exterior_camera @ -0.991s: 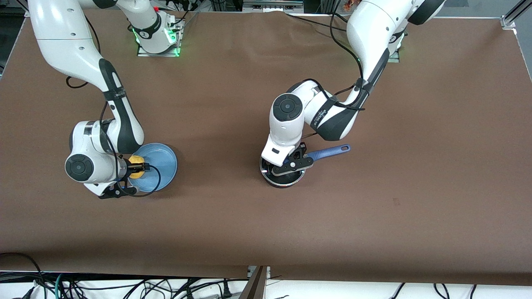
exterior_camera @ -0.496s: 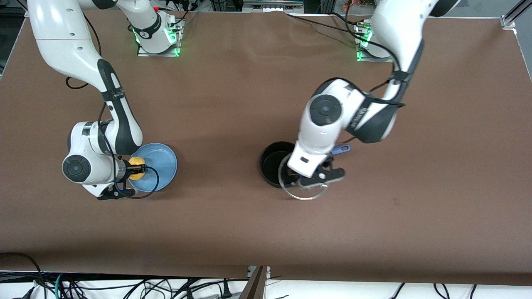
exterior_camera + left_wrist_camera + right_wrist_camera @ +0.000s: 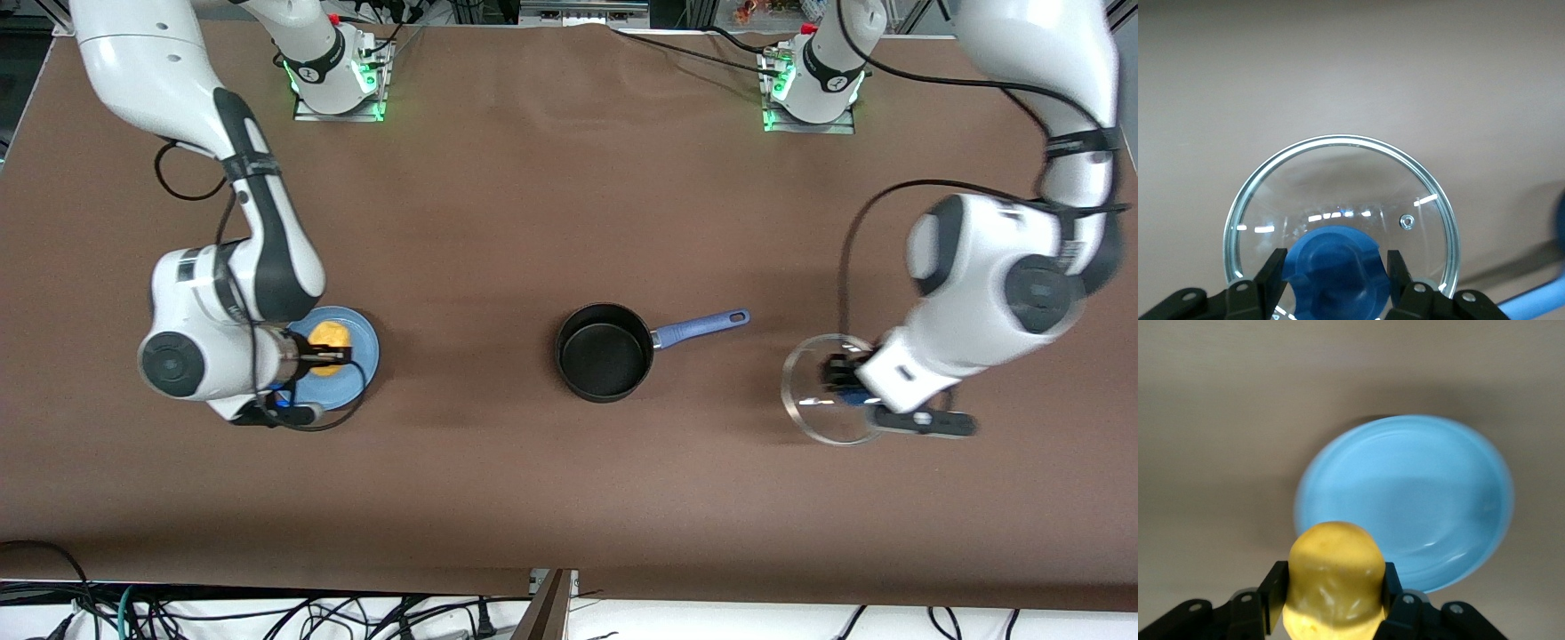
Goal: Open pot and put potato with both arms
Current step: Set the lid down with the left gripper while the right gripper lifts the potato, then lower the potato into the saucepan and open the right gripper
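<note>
The black pot (image 3: 605,352) stands open mid-table, its blue handle (image 3: 702,325) pointing toward the left arm's end. My left gripper (image 3: 845,382) is shut on the blue knob (image 3: 1335,267) of the clear glass lid (image 3: 822,391), holding it above the table toward the left arm's end. The lid also shows in the left wrist view (image 3: 1338,173). My right gripper (image 3: 324,358) is shut on the yellow potato (image 3: 326,339), lifted above the light-blue plate (image 3: 360,364). The potato fills the jaws in the right wrist view (image 3: 1333,577).
The light-blue plate (image 3: 1418,493) lies on the brown table at the right arm's end. Bare brown table lies between the plate and the pot. Cables hang below the table's near edge.
My left gripper lifted the lid off the pot and carried it toward the left arm's end. My right gripper rose with the potato off the plate.
</note>
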### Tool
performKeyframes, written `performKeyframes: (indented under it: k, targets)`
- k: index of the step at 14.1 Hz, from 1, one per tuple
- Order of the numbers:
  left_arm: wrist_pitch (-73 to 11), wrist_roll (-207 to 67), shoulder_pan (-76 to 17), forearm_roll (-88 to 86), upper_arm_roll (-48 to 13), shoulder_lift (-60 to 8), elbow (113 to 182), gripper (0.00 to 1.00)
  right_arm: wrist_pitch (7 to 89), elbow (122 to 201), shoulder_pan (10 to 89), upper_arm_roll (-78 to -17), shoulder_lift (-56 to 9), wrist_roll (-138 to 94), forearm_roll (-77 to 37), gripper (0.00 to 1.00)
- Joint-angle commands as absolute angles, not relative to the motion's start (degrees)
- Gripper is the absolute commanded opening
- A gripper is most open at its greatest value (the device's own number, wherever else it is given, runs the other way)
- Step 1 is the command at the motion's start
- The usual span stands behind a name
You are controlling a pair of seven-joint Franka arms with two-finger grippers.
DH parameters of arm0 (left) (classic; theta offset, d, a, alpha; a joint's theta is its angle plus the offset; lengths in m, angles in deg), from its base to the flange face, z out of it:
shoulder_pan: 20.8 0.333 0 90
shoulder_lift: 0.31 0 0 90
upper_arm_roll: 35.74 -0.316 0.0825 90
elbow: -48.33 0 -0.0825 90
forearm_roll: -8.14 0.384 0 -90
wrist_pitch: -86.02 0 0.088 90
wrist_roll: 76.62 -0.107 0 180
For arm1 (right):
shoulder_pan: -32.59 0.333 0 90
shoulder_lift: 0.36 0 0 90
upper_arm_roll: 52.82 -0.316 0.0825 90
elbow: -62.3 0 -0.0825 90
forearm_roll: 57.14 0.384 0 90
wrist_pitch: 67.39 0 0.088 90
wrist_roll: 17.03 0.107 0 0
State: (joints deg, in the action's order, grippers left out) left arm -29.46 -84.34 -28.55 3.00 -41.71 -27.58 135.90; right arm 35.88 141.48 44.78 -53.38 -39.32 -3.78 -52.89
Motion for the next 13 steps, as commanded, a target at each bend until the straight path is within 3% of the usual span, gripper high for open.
performKeyframes:
  k: [1,4,8,11,12,13]
  targets:
    - [-30.7,-103.3,-28.6,-2.6,-50.1,-25.0,141.9,0.54,35.6,140.2,45.4,-60.3,-39.6,10.4,-51.5,0.52]
    - [-36.4,-106.9,-27.1,-2.6,-53.8,-25.4,147.4,0.54,44.2,139.0,48.0,-65.5,-41.1,25.1,-47.2,0.52]
    - [-50.4,-112.7,-25.0,-5.1,-54.7,-26.4,157.5,0.55,63.7,138.2,57.4,-66.1,-45.1,40.6,-42.6,0.56]
    - [-51.3,-115.7,-23.4,-8.0,-54.7,-28.6,158.6,0.57,74.9,135.1,61.8,-66.2,-49.7,49.1,-42.5,0.56]
    - [-51.4,-116.8,-22.7,-9.1,-54.7,-29.3,158.6,0.57,76.0,134.8,62.6,-66.2,-50.4,49.7,-42.5,0.61]
    - [-51.4,-117.7,-22.4,-10.3,-54.7,-30.3,158.6,0.58,76.5,134.8,62.9,-66.1,-50.5,50.0,-42.5,0.88]
